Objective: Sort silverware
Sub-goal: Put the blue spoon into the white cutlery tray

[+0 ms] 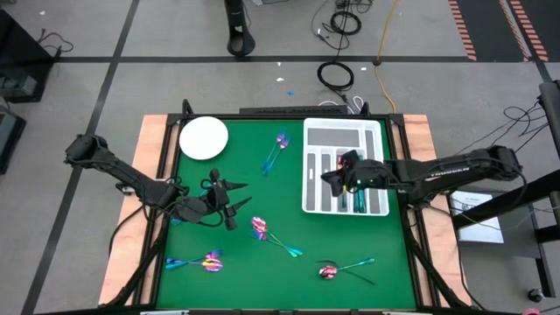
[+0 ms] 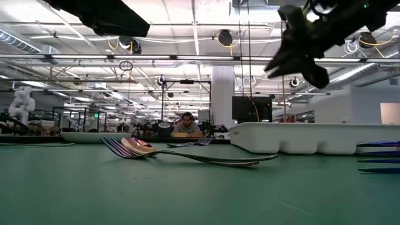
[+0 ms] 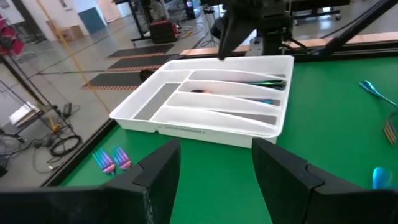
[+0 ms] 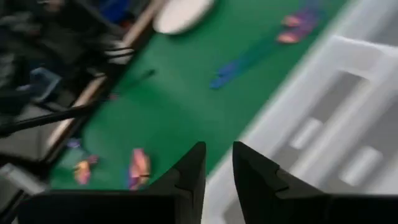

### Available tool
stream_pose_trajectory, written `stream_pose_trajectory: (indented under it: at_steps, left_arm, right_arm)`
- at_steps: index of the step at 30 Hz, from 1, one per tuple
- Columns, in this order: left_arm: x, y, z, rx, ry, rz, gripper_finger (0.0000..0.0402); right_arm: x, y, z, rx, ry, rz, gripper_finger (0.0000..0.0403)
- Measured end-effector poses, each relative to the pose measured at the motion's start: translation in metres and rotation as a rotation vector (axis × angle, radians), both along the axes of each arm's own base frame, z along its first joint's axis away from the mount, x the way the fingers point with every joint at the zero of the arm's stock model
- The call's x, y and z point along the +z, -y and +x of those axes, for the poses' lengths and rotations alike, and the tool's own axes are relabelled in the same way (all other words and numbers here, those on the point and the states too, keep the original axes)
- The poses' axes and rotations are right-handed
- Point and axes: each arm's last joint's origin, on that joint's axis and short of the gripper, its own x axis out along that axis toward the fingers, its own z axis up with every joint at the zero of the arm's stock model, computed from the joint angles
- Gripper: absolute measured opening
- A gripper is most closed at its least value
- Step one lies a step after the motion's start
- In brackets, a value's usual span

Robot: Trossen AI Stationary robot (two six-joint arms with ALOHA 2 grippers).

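The right hand [image 1: 337, 178] hovers above the white tray [image 1: 343, 131], its dark fingers [image 4: 189, 177] parted by a narrow gap with nothing between them; just under it, the high view shows silverware in the tray [image 1: 357, 199] as slim teal pieces in the long compartments, which its own wrist view blurs to pale walls. Beyond that hand, past the tray's edge, a blue and pink pair [image 4: 249, 53] lies on the green surface [image 1: 262, 188], with the round white plate [image 4: 181, 14] farther off. The left hand [image 1: 229, 199] waits over the surface, well apart from the tray, fingers [image 3: 155, 177] half open and holding nothing; ahead of it its wrist view looks into the tray [image 3: 205, 99] and shows the right arm above the far wall; the high view shows the spoon and fork [image 1: 267, 232] just beside it, the pink pair [image 1: 208, 261] nearer the front edge, and another spoon [image 1: 331, 270] farther right. The low view shows a fork and spoon [image 2: 140, 147] crossed close by and a seated person [image 2: 186, 125] in the room beyond.
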Motion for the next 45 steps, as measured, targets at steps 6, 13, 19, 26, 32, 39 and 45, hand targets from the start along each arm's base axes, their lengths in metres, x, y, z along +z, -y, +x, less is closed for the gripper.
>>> stream_pose_trajectory:
  at_steps: [6, 13, 19, 26, 32, 39, 45]
  left_arm:
    - [0.000, 0.002, 0.001, -0.072, -0.019, -0.001, 0.0200]
    - [0.002, 0.008, 0.002, -0.264, -0.022, -0.027, 0.0200]
    - [0.004, 0.010, 0.003, -0.333, -0.009, -0.036, 0.0200]
    - [0.006, 0.011, 0.004, -0.345, 0.009, -0.052, 0.0200]
    - [0.006, 0.012, 0.004, -0.379, 0.016, -0.080, 0.0200]
    - [0.007, 0.012, 0.004, -0.390, 0.027, -0.087, 0.0200]
    - [0.007, 0.012, 0.004, -0.390, 0.025, -0.086, 0.0200]
  right_arm:
    - [0.027, -0.025, 0.022, 0.148, 0.044, -0.088, 0.0070]
    - [0.051, -0.070, 0.053, 0.418, 0.026, -0.192, 0.0070]
    - [0.052, -0.129, 0.063, 0.761, -0.166, -0.253, 0.0070]
    - [0.021, -0.183, 0.049, 0.971, -0.551, -0.210, 0.0070]
    - [-0.008, -0.205, 0.036, 0.977, -0.766, -0.077, 0.0070]
    - [-0.031, -0.214, 0.034, 1.008, -0.877, -0.137, 0.0070]
    - [-0.051, -0.217, 0.037, 1.035, -0.954, -0.168, 0.0070]
